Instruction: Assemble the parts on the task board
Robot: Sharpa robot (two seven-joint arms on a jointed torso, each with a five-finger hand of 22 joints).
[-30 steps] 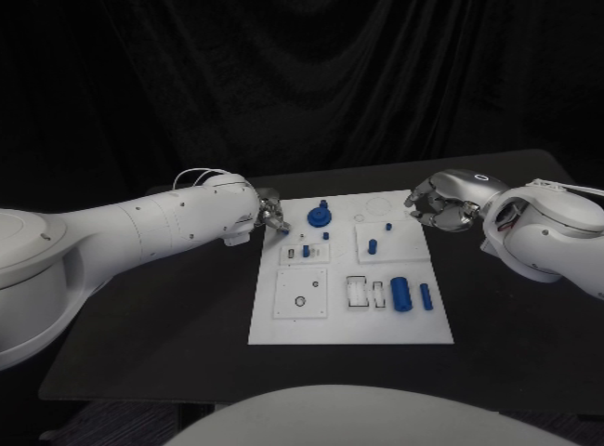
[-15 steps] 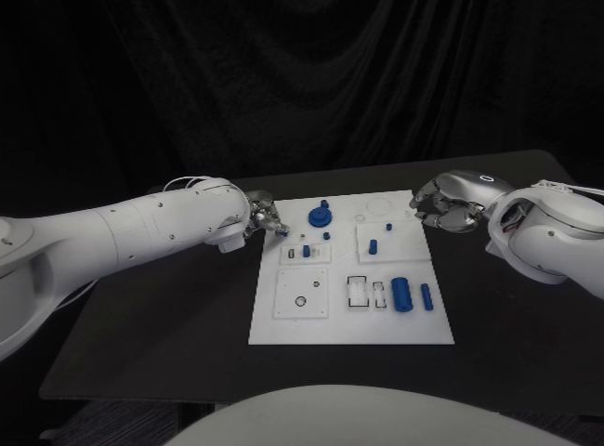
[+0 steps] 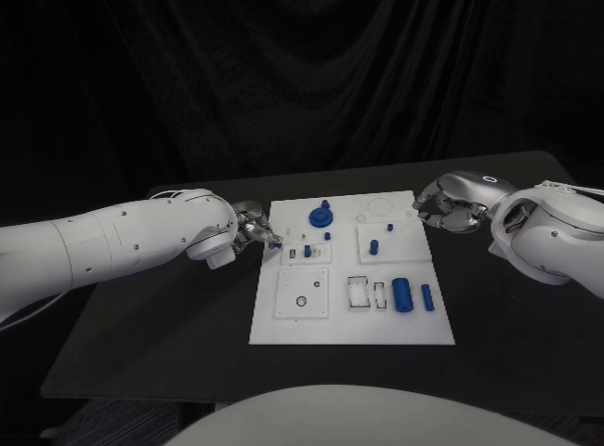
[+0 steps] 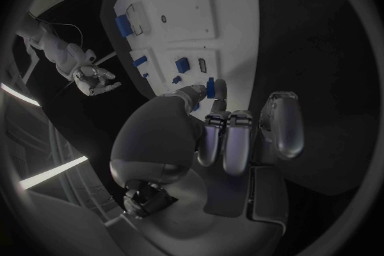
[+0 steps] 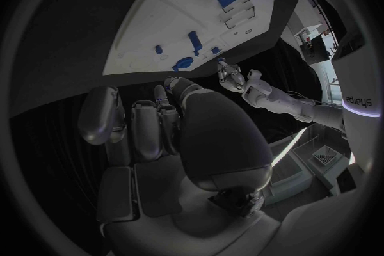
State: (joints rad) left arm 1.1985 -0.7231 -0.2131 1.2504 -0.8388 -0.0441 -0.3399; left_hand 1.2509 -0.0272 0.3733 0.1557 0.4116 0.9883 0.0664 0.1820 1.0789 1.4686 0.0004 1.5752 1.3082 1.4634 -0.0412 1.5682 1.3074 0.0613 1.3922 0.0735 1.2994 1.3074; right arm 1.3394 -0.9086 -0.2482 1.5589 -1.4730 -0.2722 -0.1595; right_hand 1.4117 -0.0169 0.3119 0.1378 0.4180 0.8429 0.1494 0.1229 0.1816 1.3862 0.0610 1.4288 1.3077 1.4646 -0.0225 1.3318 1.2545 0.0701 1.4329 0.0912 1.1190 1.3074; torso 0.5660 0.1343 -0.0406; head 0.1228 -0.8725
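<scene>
Your left hand (image 4: pixel 210 134) pinches a small blue peg (image 4: pixel 210 88) at its fingertips, long axis running out from them toward the task board (image 3: pixel 396 327) just beyond, while your right hand (image 3: pixel 445 212) sits curled, holding nothing you can see.

Blue parts (image 3: pixel 400 294) on white task board (image 3: pixel 289 325), black table (image 3: pixel 155 344).

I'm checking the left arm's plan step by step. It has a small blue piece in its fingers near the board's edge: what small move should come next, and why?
Probably carry it inward over the task board and lower it toward an open slot. The left hand pinches a small blue part at its fingertips, poised beside the board's left edge rather than above any seat. The right hand hovers off the far right corner, out of the way.
</scene>
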